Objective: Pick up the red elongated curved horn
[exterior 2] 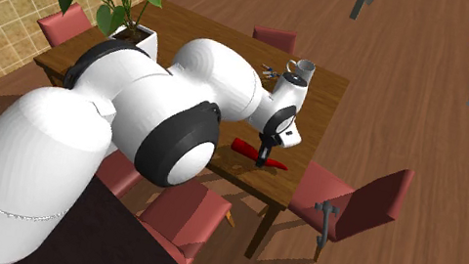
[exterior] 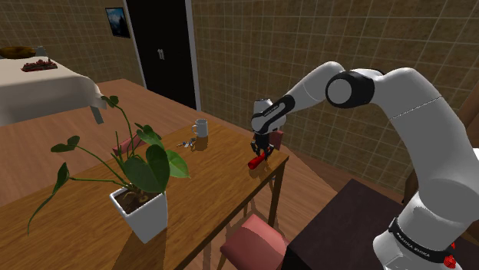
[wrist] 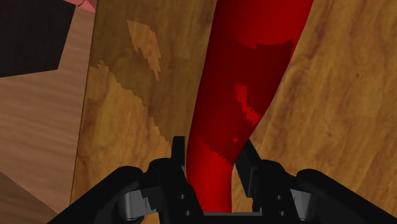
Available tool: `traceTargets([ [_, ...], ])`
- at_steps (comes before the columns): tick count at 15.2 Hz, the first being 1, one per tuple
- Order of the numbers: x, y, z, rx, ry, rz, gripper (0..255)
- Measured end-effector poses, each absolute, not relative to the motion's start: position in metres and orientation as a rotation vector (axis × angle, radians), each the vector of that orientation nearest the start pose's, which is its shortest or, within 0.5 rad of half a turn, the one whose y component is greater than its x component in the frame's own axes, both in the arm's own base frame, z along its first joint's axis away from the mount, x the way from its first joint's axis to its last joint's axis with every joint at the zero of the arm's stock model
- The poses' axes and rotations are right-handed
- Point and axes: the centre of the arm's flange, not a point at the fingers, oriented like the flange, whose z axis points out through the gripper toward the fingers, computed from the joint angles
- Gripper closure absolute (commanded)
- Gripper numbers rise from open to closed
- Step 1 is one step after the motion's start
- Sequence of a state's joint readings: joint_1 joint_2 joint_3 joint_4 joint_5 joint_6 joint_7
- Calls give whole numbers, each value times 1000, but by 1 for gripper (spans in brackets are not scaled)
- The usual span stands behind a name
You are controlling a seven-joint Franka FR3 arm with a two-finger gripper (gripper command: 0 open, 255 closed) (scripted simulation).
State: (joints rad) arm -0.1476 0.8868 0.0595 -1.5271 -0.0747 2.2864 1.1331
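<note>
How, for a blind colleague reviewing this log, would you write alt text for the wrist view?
The black gripper clasps the narrow end of a red curved horn between its two fingers. The horn widens away from the gripper over a wooden table, whose edge runs alongside it.

Home dining room, wooden table [exterior: 215, 178], red chairs [exterior 2: 364, 204], potted plant [exterior: 143, 212]

A brown wooden dining table [exterior: 207, 192] lies directly beneath the gripper [exterior: 261, 156], ringed by red-cushioned chairs [exterior: 253, 238] on a wooden plank floor [exterior: 146, 96]. Well beyond the gripper, tan tiled walls [exterior: 246, 46] flank a white-framed black doorway [exterior: 161, 31].
</note>
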Motion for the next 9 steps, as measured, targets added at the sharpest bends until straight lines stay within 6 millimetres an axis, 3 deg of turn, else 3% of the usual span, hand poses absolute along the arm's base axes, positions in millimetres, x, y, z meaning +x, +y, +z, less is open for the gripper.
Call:
traceTargets([
  [3,685,-67,126,-2657,1792,171,255],
  [9,684,-66,157,-2657,1792,171,255],
])
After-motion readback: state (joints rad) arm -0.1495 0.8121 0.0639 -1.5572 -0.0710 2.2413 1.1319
